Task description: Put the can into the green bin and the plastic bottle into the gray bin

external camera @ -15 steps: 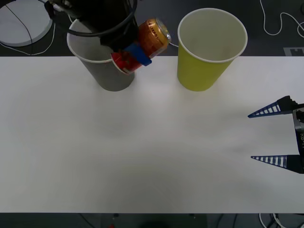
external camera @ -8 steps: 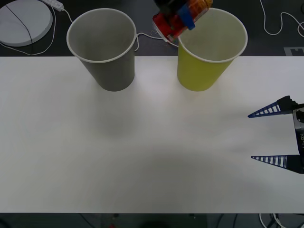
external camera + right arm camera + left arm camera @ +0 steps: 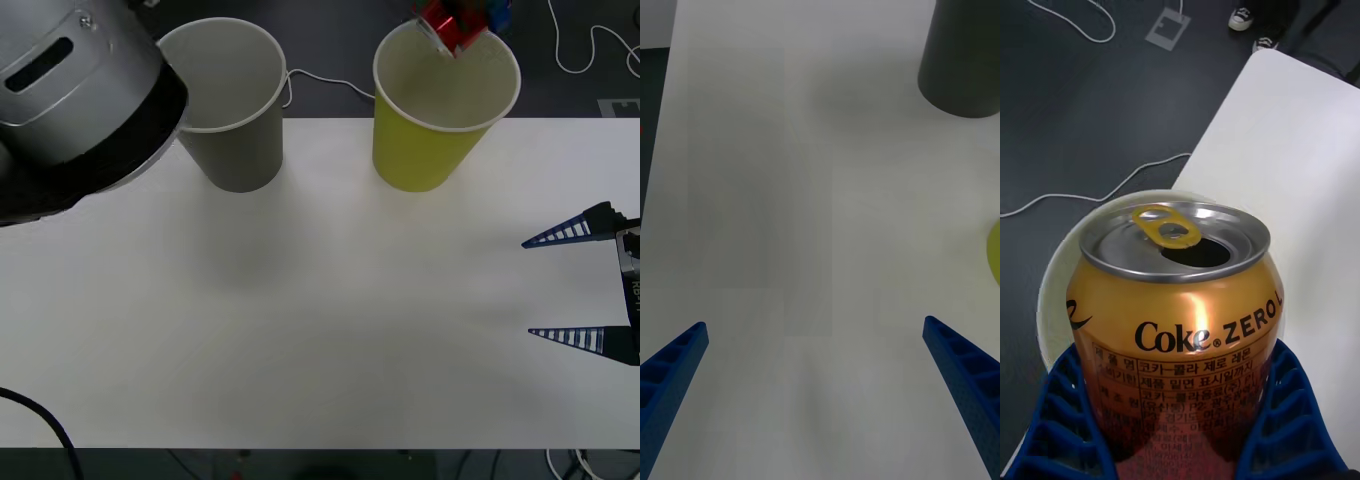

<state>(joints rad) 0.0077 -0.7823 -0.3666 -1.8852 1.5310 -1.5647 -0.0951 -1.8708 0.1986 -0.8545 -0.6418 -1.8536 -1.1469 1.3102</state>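
The can (image 3: 452,24), red-orange with a gold top, hangs tilted over the far rim of the green bin (image 3: 440,150). My left gripper (image 3: 472,14) is shut on it. In the left wrist view the can (image 3: 1176,300) sits between the blue fingers (image 3: 1064,420), and the green bin's pale rim (image 3: 1049,300) shows below it. The gray bin (image 3: 235,150) stands to the left of the green one. My right gripper (image 3: 582,288) rests open at the table's right edge, holding nothing, with its fingers (image 3: 674,367) wide apart. The plastic bottle is out of view.
A section of my left arm (image 3: 75,100) looms large at the upper left and covers part of the gray bin's rim. The white table (image 3: 320,320) stretches before both bins. Cables (image 3: 585,50) lie on the dark floor behind. The right wrist view shows the gray bin (image 3: 962,60).
My left gripper has carried the can rightward from beside the gray bin to above the green bin. The left arm's section has swung into view. The right gripper has stayed still.
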